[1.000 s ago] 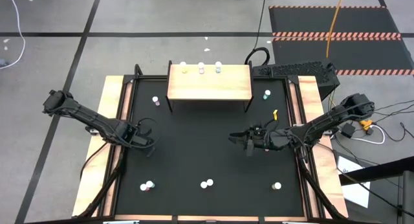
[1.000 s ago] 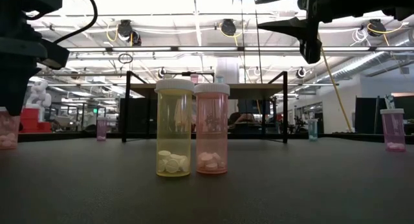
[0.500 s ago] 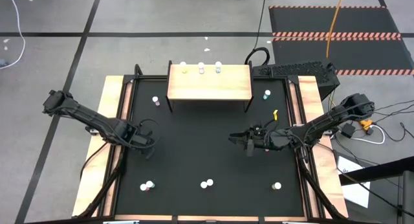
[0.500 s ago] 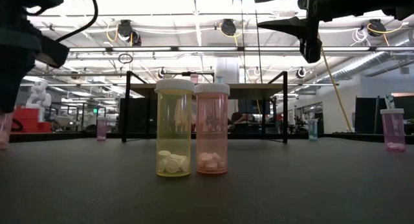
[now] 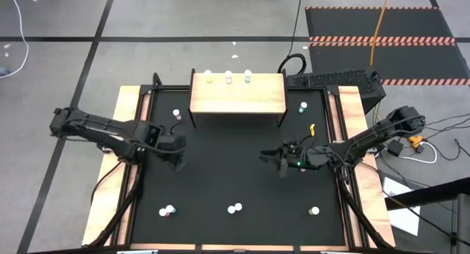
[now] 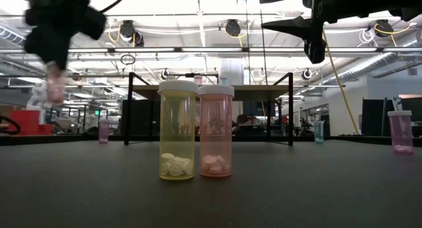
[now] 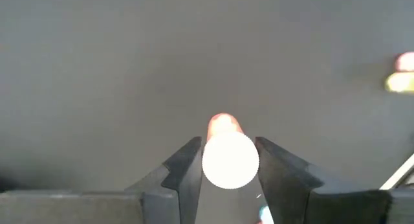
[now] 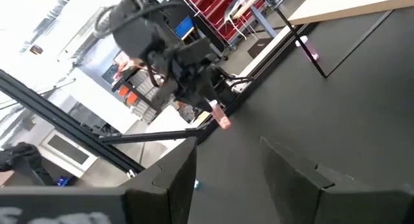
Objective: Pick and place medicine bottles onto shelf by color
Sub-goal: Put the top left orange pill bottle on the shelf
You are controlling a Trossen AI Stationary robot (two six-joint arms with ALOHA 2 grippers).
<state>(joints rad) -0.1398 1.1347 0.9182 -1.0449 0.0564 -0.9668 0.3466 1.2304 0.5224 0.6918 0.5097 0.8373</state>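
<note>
- A pink medicine bottle [image 7: 224,125] was held in the left gripper [image 7: 226,160], its round white cap [image 7: 230,160] clamped between the two dark fingers [image 7: 186,166]; the bottle hung upright below the jaws, clear of the black table [image 5: 235,177].
- In the low view the same bottle [image 6: 55,89] was seen lifted well above the tabletop, beneath the blurred left gripper [image 6: 60,30].
- From above, the left gripper [image 5: 176,147] was placed over the left part of the mat, in front of the shelf's left end; the held bottle itself could not be made out there.
- The right gripper [image 5: 273,160] was held above the middle-right of the table with its fingers [image 8: 167,179] apart — nothing was seen between them.
- The light-wood shelf [image 5: 239,98] was set at the far edge of the table on thin black legs; three small bottles — yellowish [image 5: 209,79], pink [image 5: 228,78] and blue-green [image 5: 247,78] — were lined up along its back edge.
- A pink bottle [image 5: 177,114] was left on the mat just beside the shelf's left legs, and a blue-green bottle [image 5: 303,107] to the right of the shelf.
- Near the front edge, a pair of touching bottles [image 5: 167,210] was found at the left, another pair [image 5: 234,208] at the centre and a single bottle [image 5: 314,210] at the right.
- The centre pair was shown close in the low view as a yellow bottle [image 6: 177,130] and a pink bottle [image 6: 215,132], standing upright side by side with pills at the bottom.
</note>
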